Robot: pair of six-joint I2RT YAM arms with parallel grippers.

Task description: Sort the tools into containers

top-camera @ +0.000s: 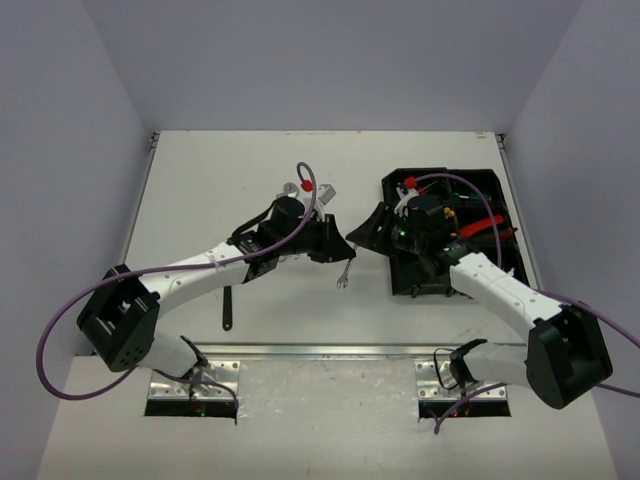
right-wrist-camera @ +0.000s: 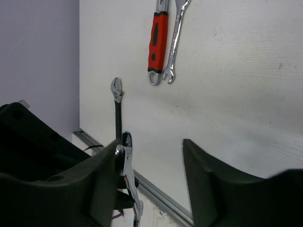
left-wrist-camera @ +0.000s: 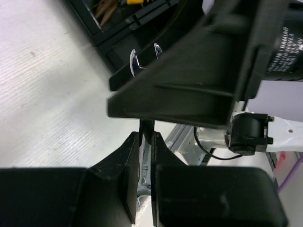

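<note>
From the top camera we're seeing the left gripper (top-camera: 338,250) out over the middle of the white table (top-camera: 200,180). A silver wrench (top-camera: 345,276) is dangling under it, though the fingers themselves are getting lost in all the black plastic. The right gripper (top-camera: 376,228) is sitting just beside it, at the middle of the left side of the black tray (top-camera: 470,175). The right arm (top-camera: 490,285) is covering most of the compartments, so we're only catching some red handles and can't tell what's in which section. Plain grey walls (top-camera: 330,60) all round. A red-handled wrench (top-camera: 303,186) and a second silver wrench (top-camera: 326,190) are lying side by side beyond the left gripper, and a black-handled wrench (top-camera: 228,308) is lying near the metal rail (top-camera: 330,350).

On the left wrist view, its fingers are pinching tight on the silver wrench's shank. The right gripper's finger is blocking the middle of it, so just the open end is poking out by the tray wall.

On the right wrist view, the jaws are standing wide apart and gripping nothing. The silver wrench is hanging just inside one finger, and we can't tell if it's touching.
</note>
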